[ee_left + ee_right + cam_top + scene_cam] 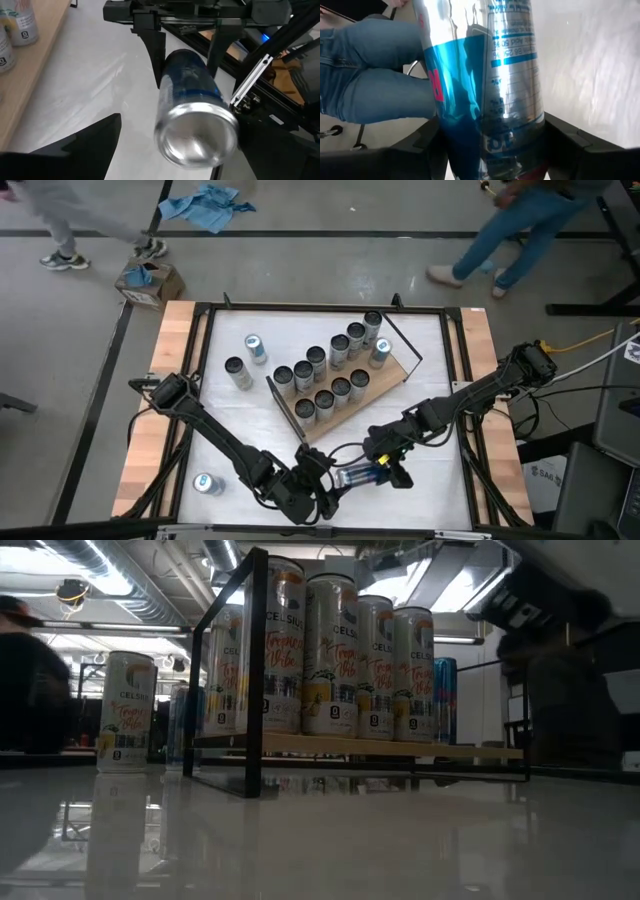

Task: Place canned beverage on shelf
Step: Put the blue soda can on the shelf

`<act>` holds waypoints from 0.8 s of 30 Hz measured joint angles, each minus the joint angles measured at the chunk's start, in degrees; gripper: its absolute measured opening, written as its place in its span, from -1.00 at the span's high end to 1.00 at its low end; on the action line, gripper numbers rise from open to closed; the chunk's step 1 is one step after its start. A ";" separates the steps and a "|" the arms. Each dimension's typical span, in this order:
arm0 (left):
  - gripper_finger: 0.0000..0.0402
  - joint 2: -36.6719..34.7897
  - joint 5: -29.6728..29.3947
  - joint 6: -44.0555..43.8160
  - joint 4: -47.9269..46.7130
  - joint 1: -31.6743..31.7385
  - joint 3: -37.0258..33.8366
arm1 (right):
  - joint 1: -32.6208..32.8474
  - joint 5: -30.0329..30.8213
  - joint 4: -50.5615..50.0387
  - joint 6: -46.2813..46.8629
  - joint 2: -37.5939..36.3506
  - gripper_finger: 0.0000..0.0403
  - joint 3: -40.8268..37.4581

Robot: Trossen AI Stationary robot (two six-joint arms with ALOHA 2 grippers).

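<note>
We see the right gripper point(385, 470) at the lower centre of the high view, its fingers closed partway around a blue-and-silver can point(362, 476) lying on its side. The left gripper point(325, 480), just left of it, stands spread wide with the can's end between its fingers, not gripping it. The shelf point(345, 395) sits angled at the centre of the table point(430, 350), carrying rows of upright cans point(330, 375).
</note>
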 joint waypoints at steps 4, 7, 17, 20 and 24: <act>-0.89 -0.07 0.06 0.07 0.17 0.14 0.00 | 0.00 0.04 1.84 -0.19 0.00 -0.16 0.00; -0.89 -0.09 0.33 0.11 0.15 0.29 0.00 | 0.00 0.49 2.40 -0.20 0.00 -0.16 -0.02; -0.85 -0.09 0.51 0.36 0.06 0.94 0.00 | 0.00 2.44 4.45 -0.25 0.00 -0.16 -0.02; -0.78 -0.09 0.66 0.50 0.02 0.97 0.00 | 0.00 2.65 4.45 -0.26 0.00 -0.16 -0.02; -0.64 -0.09 0.71 0.59 0.09 0.97 0.00 | -0.02 2.84 4.45 -0.24 0.00 -0.17 -0.02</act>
